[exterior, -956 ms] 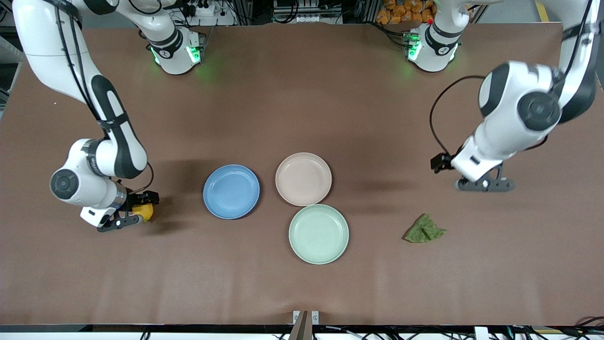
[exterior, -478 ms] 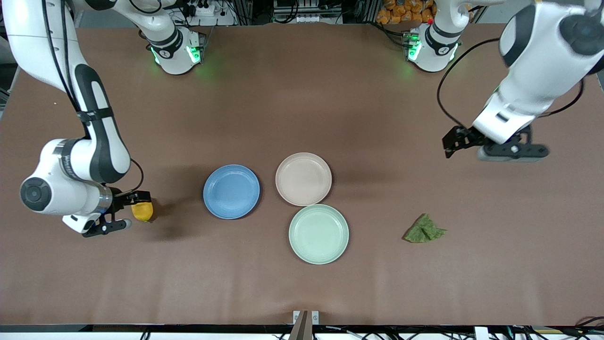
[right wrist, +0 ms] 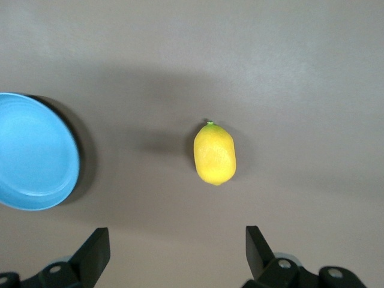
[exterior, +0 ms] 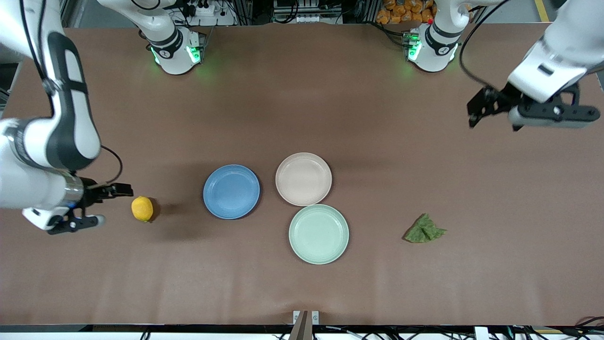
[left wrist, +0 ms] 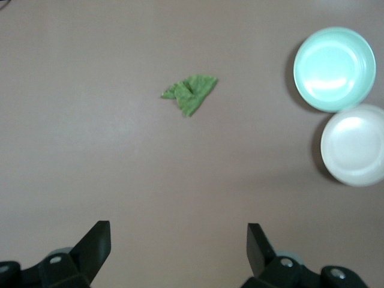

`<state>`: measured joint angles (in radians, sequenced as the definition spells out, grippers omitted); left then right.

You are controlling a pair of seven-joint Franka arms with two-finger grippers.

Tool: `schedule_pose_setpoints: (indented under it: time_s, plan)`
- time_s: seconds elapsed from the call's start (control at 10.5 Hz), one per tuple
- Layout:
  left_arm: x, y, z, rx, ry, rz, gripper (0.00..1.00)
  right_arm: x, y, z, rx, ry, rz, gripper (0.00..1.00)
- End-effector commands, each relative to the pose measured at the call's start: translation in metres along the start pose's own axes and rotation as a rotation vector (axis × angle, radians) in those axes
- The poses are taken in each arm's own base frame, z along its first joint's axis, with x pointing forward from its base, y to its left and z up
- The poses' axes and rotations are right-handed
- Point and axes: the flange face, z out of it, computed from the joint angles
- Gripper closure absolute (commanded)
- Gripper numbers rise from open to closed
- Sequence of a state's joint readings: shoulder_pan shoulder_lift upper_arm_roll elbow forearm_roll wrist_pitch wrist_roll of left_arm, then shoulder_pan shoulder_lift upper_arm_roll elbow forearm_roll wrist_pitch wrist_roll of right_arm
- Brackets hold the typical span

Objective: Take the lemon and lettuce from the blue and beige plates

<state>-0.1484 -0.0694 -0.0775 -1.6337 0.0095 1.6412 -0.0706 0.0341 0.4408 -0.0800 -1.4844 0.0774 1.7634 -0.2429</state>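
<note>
Smooth oval lemon (exterior: 142, 208), wrinkled lettuce (exterior: 424, 229)

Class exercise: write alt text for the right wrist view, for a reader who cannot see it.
A yellow lemon lies alone on the brown table, with the right gripper open and apart from it, holding nothing. Part of an empty blue plate shows at the picture's edge, beside the lemon.

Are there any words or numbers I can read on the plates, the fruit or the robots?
None can be read.
The round blue plate, pale beige plate and mint-green plate: plain, no writing.
The small yellow lemon and dark green lettuce leaf: no sticker or label.
Right arm's white wrist: faint lettering, too blurred to read.
</note>
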Motion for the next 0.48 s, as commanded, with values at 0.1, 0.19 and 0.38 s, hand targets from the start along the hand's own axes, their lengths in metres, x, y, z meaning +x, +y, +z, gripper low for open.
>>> schedule_pose_setpoints:
  time_s: [0.1,0.19,0.38]
  plan:
    - [0.001,-0.005,-0.028,0.006,-0.026,0.048,0.00,-0.036,-0.005,-0.074,0.013,0.006,0.030,0.00]
    - [0.000,-0.004,-0.035,-0.002,-0.019,0.048,0.00,-0.047,-0.007,-0.093,0.014,0.002,0.068,0.00]
    - [0.000,-0.003,-0.035,-0.005,-0.022,0.049,0.00,-0.070,-0.014,-0.129,0.017,-0.016,0.102,0.00]
